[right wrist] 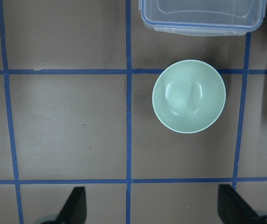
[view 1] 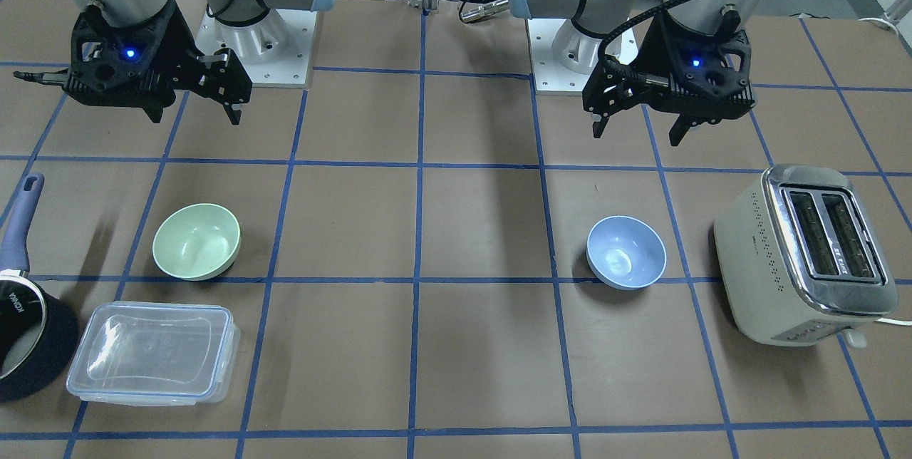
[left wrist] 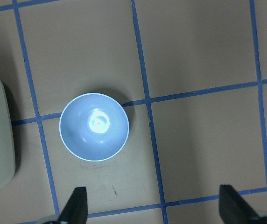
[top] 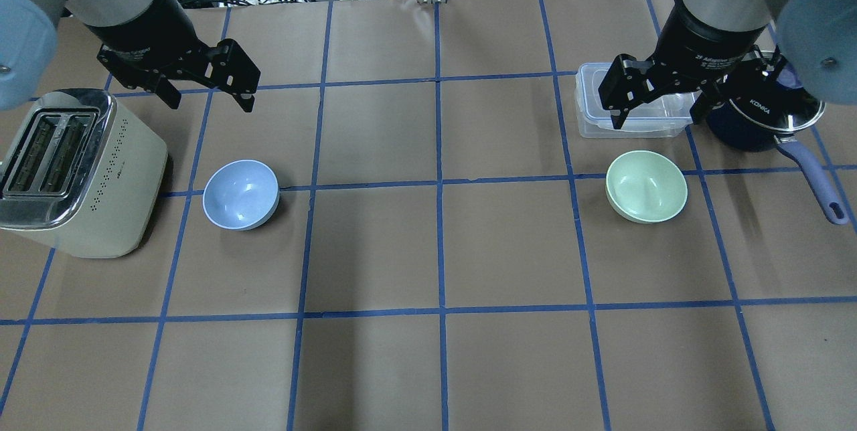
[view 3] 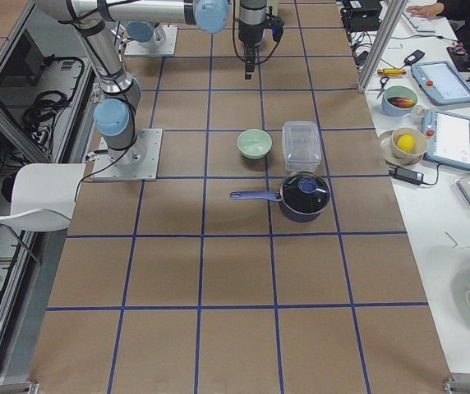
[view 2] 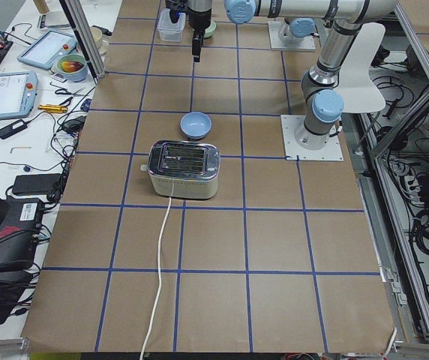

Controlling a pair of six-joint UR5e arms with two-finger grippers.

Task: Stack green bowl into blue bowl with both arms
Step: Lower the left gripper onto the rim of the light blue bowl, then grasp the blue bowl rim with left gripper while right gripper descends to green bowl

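Observation:
The green bowl (view 1: 197,241) (top: 646,186) (right wrist: 189,96) sits upright and empty on the brown table. The blue bowl (view 1: 626,251) (top: 241,194) (left wrist: 94,127) sits upright and empty, far off on the other side. My left gripper (view 1: 636,136) (top: 211,103) (left wrist: 154,205) hangs open and empty above the table, back from the blue bowl. My right gripper (view 1: 194,120) (top: 656,122) (right wrist: 154,205) hangs open and empty above the table, back from the green bowl. Neither gripper touches a bowl.
A cream toaster (top: 67,170) (view 1: 805,252) stands close beside the blue bowl on its outer side. A clear lidded container (view 1: 153,352) (top: 592,110) and a navy saucepan (view 1: 28,323) (top: 763,116) with a long handle lie next to the green bowl. Blue tape lines grid the table.

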